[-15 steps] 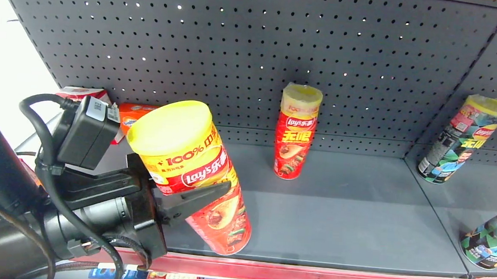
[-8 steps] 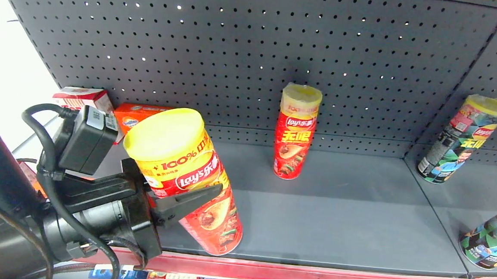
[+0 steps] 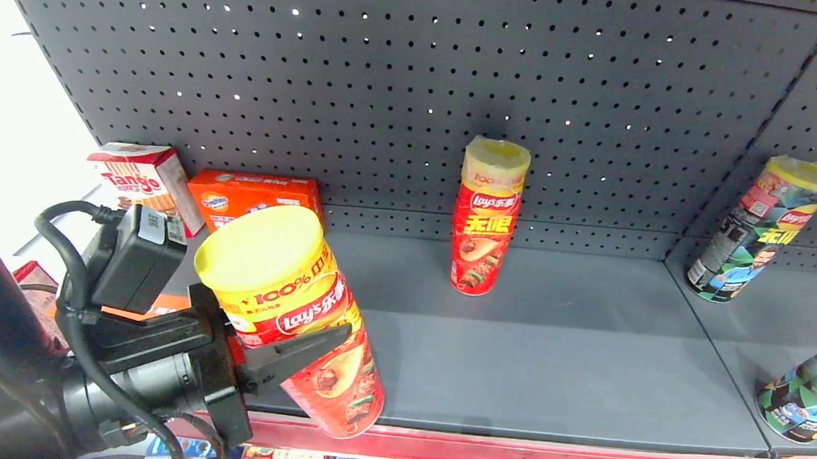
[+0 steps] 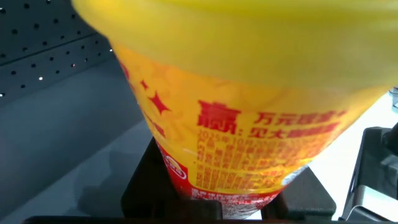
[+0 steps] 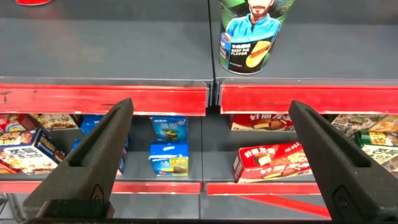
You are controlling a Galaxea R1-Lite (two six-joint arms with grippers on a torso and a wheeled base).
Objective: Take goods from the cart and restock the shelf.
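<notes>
My left gripper [image 3: 292,336] is shut on a red chip can with a yellow lid [image 3: 291,300], held tilted at the lower left over the shelf's red front rail. The same can [image 4: 236,124] looms very close in the left wrist view. A matching red can [image 3: 489,217] stands upright at the back of the grey shelf [image 3: 550,352]. My right gripper [image 5: 210,106] is open with nothing between its fingers, facing the shelf's front edge below a green can [image 5: 252,31].
Two boxes, a white and red one [image 3: 143,181] and an orange one [image 3: 251,191], sit at the shelf's back left. Green and black cans [image 3: 763,230] [image 3: 806,396] stand on the right. The shelves below hold several snack boxes [image 5: 169,155].
My left gripper has moved down and to the left with the can, toward the shelf's front edge. The two boxes behind it have come into view.
</notes>
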